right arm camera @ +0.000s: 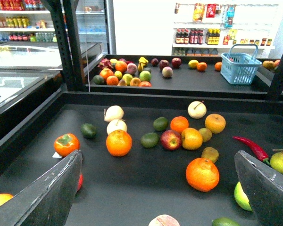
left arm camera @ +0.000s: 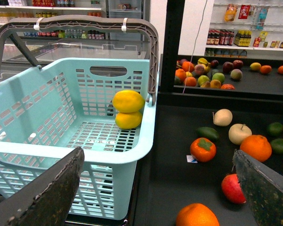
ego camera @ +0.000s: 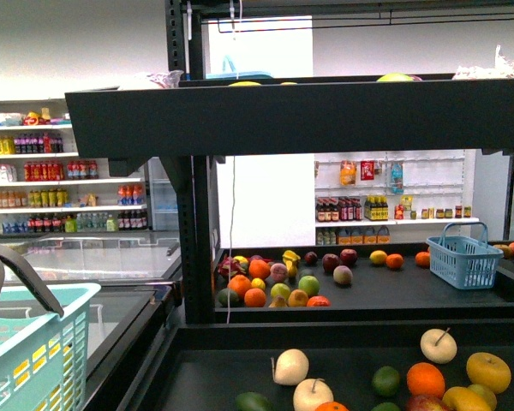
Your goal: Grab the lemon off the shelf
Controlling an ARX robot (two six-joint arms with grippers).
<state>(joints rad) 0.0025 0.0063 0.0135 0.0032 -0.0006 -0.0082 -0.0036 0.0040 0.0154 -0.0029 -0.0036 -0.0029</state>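
Both my grippers, left and right, gape wide, holding nothing. Two smooth yellow oval lemons lie stacked in the slotted pale-blue plastic basket, seen by my left wrist and in the front view. My right wrist shows the matte-black shelf strewn with fruit.

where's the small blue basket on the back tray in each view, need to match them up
Front view: small blue basket at the right end of the back tray.
Left wrist view: not visible; only the large teal basket shows.
Right wrist view: small blue basket upper right, on the back tray.
Shared landmark: the fruit pile at that tray's other end.
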